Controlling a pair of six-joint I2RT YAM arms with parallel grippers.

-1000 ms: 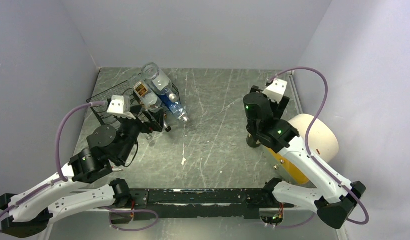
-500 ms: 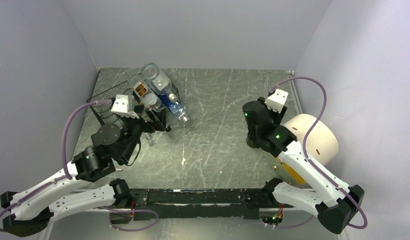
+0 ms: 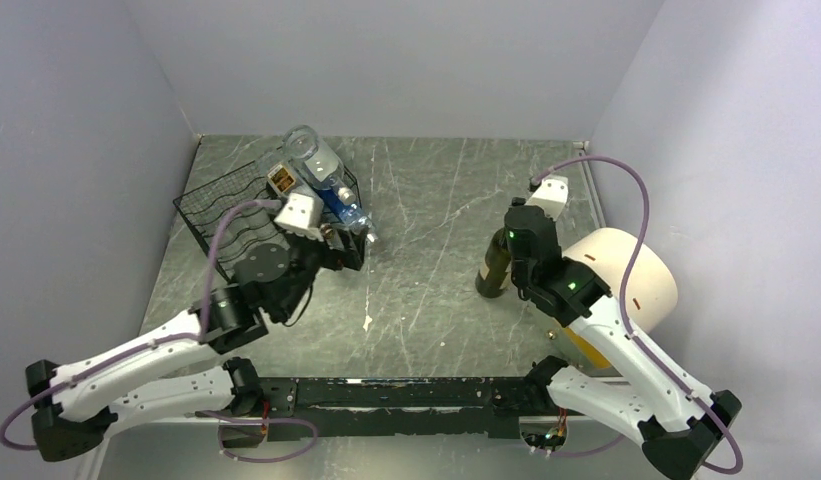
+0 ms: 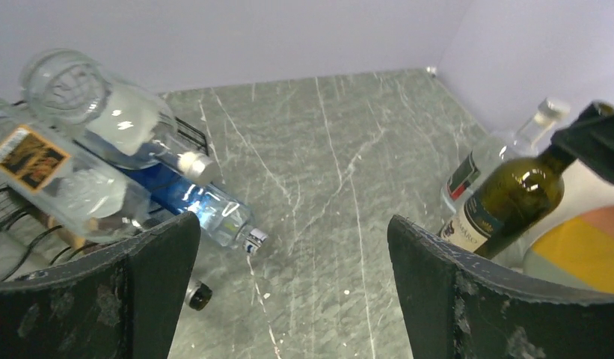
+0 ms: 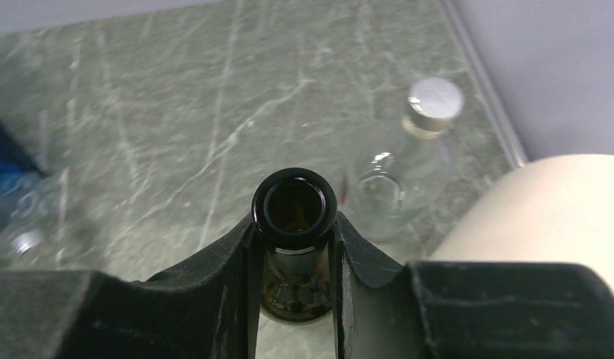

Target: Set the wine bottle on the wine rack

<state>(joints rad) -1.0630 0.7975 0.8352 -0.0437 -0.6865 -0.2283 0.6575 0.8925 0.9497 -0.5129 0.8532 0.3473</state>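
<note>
The wine bottle (image 3: 492, 272) is dark green with a pale label and an open mouth, and it stands at the right of the table. My right gripper (image 3: 519, 238) is shut on its neck, just under the lip (image 5: 295, 196), with a finger (image 5: 236, 258) on each side. In the left wrist view the wine bottle (image 4: 505, 203) leans to the right. The wine rack (image 3: 218, 212), made of black wire, sits at the far left with at least four bottles lying on it. My left gripper (image 3: 343, 250) is open beside the rack with nothing between its fingers (image 4: 431, 277).
A clear bottle with a silver cap (image 5: 410, 168) stands just behind the wine bottle. A cream cylinder (image 3: 631, 268) and a yellow object (image 3: 588, 342) lie at the right wall. On the rack are clear bottles (image 3: 312, 160) and a blue one (image 3: 348, 212) whose neck overhangs the table.
My right gripper has closed on the wine bottle's neck and shifted slightly to the front, exposing the bottle's body. My left arm has swung right, from over the rack to its right side, still open.
</note>
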